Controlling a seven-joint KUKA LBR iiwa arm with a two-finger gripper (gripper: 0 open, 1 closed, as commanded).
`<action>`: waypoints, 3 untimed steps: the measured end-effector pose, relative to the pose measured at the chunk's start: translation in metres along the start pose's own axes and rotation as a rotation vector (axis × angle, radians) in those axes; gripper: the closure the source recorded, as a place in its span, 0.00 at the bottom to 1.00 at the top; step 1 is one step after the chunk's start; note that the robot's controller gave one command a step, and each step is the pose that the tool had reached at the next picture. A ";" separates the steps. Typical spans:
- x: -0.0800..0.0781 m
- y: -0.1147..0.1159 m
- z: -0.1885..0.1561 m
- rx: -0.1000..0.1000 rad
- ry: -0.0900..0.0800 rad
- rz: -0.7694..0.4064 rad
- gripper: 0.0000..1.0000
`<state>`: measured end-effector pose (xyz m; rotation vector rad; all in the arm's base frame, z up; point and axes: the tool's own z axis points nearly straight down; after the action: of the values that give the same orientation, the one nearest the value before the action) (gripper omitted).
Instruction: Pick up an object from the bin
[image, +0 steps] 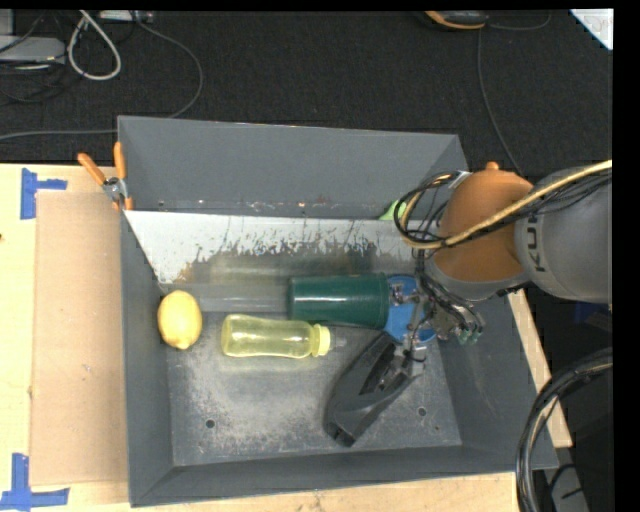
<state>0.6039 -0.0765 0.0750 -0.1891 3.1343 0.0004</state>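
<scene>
Bin: grey metal with sloping walls and a scuffed floor. The claw hangs inside its right-hand part, and all the loose things lie on the floor beside or beyond it.

Arm: grey, reaching in over the right rim. It has an orange cover at the wrist and looped cables just above the claw.

Dark grey object: long and wedge-shaped, rather like a stapler or a shoe. It lies slantwise, its upper end directly under the claw and its lower end running away down and to the left. This is the thing the claw is over.

Green cylinder: dark green, lying on its side, just up and to the left of the claw. Its near end is close to the claw.

Yellow bottle: see-through yellow, lying on its side. It is left of the claw with its cap end pointing towards it, and lies apart from the dark grey object.

Lemon: yellow and rounded, well apart from the claw. It is the farthest thing to the left, just past the bottle's base.

Blue piece: small, right beside the claw on its upper left, at the green cylinder's near end. What it belongs to cannot be told.

Claw: low over the upper end of the dark grey object, seemingly touching it. Whether it is open or closed cannot be told.
</scene>
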 end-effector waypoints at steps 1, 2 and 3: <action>0.015 0.026 -0.003 0.003 0.011 0.074 1.00; 0.015 0.026 -0.003 0.003 0.011 0.074 1.00; 0.015 0.025 -0.008 0.004 0.012 0.074 1.00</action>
<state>0.5864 -0.0536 0.0835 -0.0731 3.1507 -0.0070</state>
